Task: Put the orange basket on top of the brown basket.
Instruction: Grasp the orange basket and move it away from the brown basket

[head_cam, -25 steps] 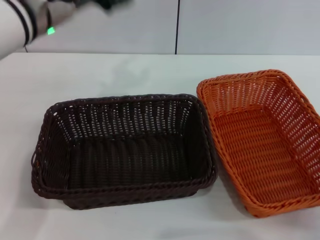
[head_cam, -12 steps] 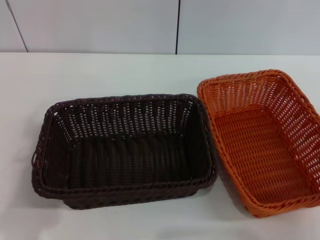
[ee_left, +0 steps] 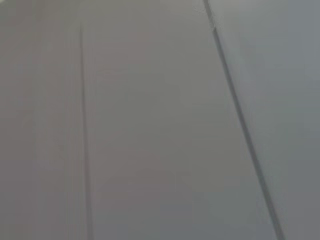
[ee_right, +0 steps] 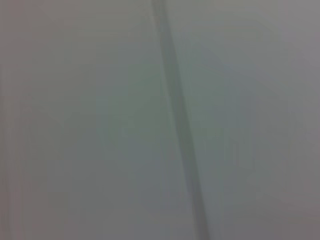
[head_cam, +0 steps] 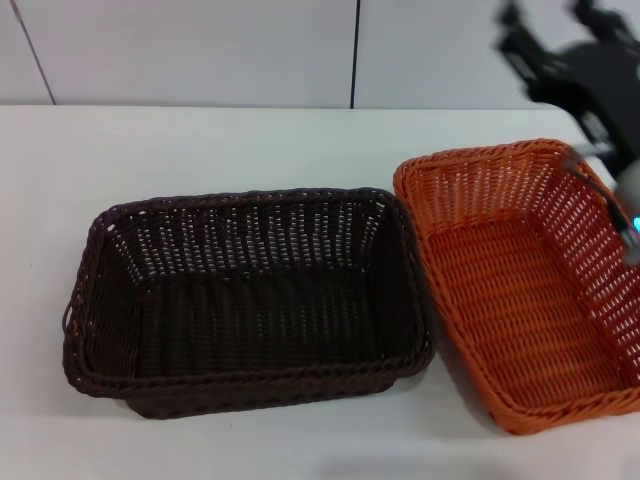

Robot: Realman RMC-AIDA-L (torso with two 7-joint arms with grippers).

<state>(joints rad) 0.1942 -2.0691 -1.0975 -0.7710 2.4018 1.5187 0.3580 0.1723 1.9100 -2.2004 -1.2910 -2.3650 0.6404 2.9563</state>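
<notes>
In the head view the orange basket (head_cam: 530,290) stands upright on the white table at the right. Its long side touches the brown basket (head_cam: 250,300), which stands at the middle left. Both are empty. My right gripper (head_cam: 548,22) is a blurred black shape above and behind the orange basket's far right corner. Its fingers are spread apart and hold nothing. My left gripper is out of view. Both wrist views show only pale wall panels with a dark seam.
The white table (head_cam: 200,150) stretches behind and to the left of the baskets. A pale panelled wall (head_cam: 200,50) rises behind the table's far edge. The orange basket's right side runs to the picture's right edge.
My left arm, at the top left a second ago, has left the view. My right arm has come into view at the top right, above the orange basket. The baskets have not moved.
</notes>
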